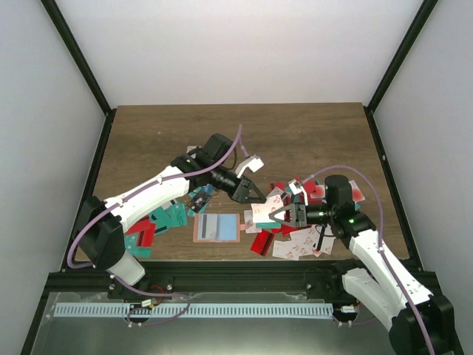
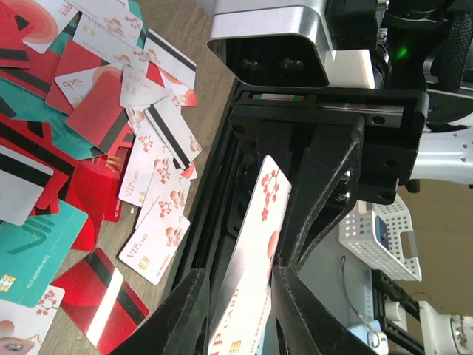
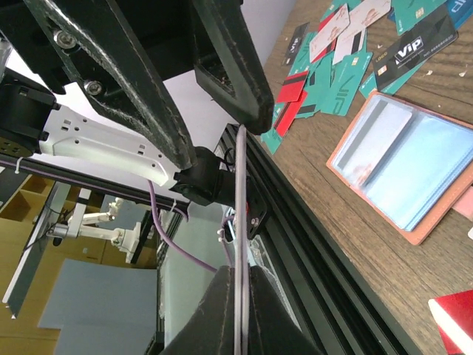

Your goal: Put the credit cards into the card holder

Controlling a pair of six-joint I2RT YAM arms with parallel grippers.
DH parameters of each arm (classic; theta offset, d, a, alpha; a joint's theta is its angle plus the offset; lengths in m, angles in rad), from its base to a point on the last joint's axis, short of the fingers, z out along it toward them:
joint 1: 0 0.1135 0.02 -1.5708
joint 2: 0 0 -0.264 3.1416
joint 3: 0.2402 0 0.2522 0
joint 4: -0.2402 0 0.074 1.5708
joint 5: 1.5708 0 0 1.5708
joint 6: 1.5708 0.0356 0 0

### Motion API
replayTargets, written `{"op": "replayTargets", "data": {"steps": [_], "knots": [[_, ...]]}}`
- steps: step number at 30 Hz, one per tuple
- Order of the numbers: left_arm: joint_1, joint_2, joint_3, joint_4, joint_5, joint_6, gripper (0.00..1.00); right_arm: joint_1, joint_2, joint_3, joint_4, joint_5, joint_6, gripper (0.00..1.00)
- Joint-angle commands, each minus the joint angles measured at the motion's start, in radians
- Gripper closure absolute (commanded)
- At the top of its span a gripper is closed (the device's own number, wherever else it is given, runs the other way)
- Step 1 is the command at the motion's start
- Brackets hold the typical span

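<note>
My right gripper [image 1: 277, 216] is shut on a white card with red blossom marks [image 1: 262, 214] and holds it roughly flat above the table, left of the right pile. In the right wrist view the card [image 3: 240, 222] shows edge-on, pinched between my fingertips [image 3: 240, 274]. My left gripper [image 1: 255, 194] is open, and its jaws straddle the card's free end [image 2: 255, 251] with a gap on one side. The salmon-pink card holder [image 1: 216, 228] lies open and flat below, and it also shows in the right wrist view [image 3: 414, 170]. Loose credit cards [image 1: 295, 240] lie scattered on the table.
A second heap of teal, red and black cards [image 1: 166, 218] lies left of the holder under the left arm. The black frame rail [image 1: 236, 270] runs along the table's near edge. A white basket [image 2: 380, 229] sits beyond the rail, off the table.
</note>
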Motion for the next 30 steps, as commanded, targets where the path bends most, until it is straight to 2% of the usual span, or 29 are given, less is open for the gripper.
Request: {"op": "replayTargets", "data": {"steps": [1, 4, 8, 11, 17, 24, 30], "knots": [[-0.029, 0.009, 0.013, -0.069, 0.107, 0.027, 0.77, -0.003, 0.015, 0.083, 0.055, 0.051, -0.029, 0.99], [-0.031, 0.006, 0.015, -0.053, 0.120, 0.024, 0.78, -0.003, 0.039, 0.084, 0.062, 0.025, -0.029, 0.99], [-0.030, 0.014, 0.018, -0.052, 0.079, 0.041, 0.62, -0.003, 0.081, 0.111, 0.019, -0.021, -0.083, 0.99], [-0.030, 0.020, 0.022, -0.024, 0.067, 0.038, 0.60, -0.002, 0.103, 0.119, 0.001, -0.066, -0.111, 0.99], [-0.036, 0.038, 0.036, 0.013, 0.124, 0.032, 0.63, 0.010, 0.120, 0.116, 0.023, -0.093, -0.093, 0.99], [-0.044, 0.069, 0.053, 0.022, 0.124, 0.035, 0.67, 0.024, 0.143, 0.106, 0.040, -0.100, -0.083, 0.99], [-0.044, 0.057, 0.038, 0.131, 0.100, -0.047, 0.70, 0.045, 0.153, 0.106, 0.036, -0.092, -0.084, 0.99]]}}
